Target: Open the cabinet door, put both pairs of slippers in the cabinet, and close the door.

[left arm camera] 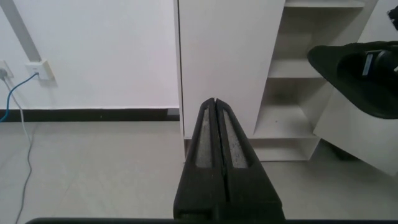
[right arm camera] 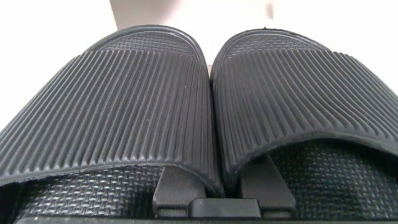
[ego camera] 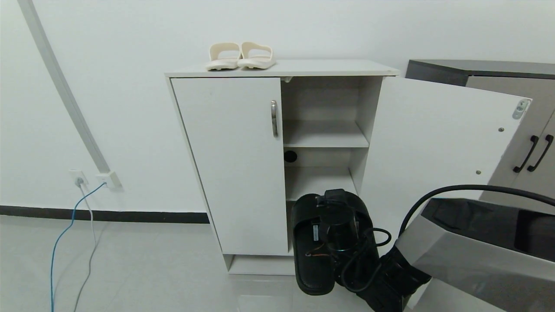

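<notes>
**Black slippers (ego camera: 310,242) clamped in the right gripper (right arm camera: 221,191) before the half-opened cabinet (ego camera: 329,68)**

At 9 o'clock in the head view, wall sockets (ego camera: 96,177) are seen with a blue cable (ego camera: 65,232) trailing to the floor. The left gripper (left arm camera: 215,124) is held low, well apart from the cabinet, its 2 fingers pressed together on nothing. The left door (ego camera: 234,164) is shut. A beige pair of slippers (ego camera: 240,56) is set on the cabinet top at 12 o'clock. The 2 black slippers are held side by side at 6 o'clock, in front of the open compartment near the lower shelf (ego camera: 318,182). The right gripper's fingers are closed on their adjoining strap edges. The right door (ego camera: 433,147) is swung wide towards 3 o'clock, before a grey cabinet (ego camera: 498,71).
</notes>
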You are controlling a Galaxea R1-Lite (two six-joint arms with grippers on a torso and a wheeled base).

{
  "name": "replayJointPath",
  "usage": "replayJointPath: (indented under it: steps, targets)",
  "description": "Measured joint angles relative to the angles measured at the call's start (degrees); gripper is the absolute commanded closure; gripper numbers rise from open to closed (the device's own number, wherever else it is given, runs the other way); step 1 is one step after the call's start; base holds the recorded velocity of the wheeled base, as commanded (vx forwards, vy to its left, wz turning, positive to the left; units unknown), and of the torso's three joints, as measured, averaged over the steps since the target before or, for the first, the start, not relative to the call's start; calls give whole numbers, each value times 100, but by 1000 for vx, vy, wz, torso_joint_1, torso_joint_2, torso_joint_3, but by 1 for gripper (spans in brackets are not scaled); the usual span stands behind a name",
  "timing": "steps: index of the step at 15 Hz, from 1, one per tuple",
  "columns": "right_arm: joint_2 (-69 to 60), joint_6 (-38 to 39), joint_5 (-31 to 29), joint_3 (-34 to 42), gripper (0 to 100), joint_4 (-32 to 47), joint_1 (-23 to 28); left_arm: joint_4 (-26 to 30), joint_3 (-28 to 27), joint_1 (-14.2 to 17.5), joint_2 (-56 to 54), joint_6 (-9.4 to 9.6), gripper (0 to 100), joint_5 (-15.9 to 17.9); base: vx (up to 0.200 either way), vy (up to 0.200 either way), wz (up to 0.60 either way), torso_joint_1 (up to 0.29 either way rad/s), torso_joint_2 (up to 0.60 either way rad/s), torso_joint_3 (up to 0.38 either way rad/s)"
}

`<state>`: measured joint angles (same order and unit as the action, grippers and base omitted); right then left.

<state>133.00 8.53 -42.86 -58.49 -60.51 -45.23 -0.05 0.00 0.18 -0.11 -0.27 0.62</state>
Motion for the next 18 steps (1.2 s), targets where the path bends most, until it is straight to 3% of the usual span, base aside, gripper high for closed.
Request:
replayJointPath:
  steps: [6,18]
  targets:
    - [74,0,39,-71,100,-2,27,-2,0,2,0,2,100,0,0,0,0,0,-1,-35]
    - [178,0,156,-201,100,11,90,-2,-2,0,4,2,100,0,0,0,0,6,2,-191]
